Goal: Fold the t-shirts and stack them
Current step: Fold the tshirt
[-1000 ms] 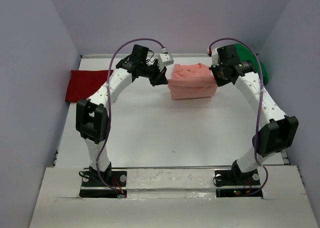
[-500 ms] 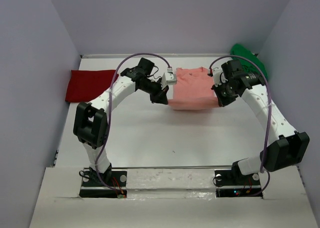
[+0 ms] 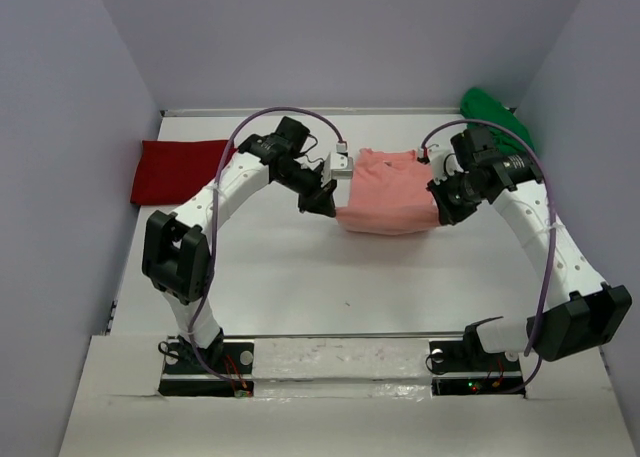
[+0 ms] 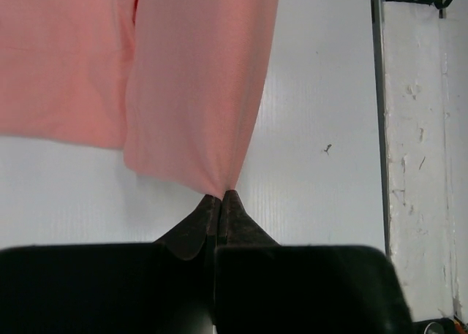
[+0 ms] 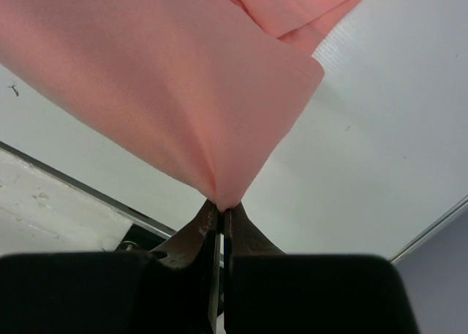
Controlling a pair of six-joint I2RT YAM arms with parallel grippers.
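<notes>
Centrally, salmon-pink shirt [image 3: 388,192] in both jaws.

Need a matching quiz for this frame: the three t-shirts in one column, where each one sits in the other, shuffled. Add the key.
Things:
1. salmon-pink shirt
2. deep red shirt
3. green shirt

Places:
A. bunched at the far right corner of the table
B. lying flat at the left edge
C. pinched by the left gripper and right gripper, mid-table

Pairs: 1-C, 2-B, 3-A
</notes>
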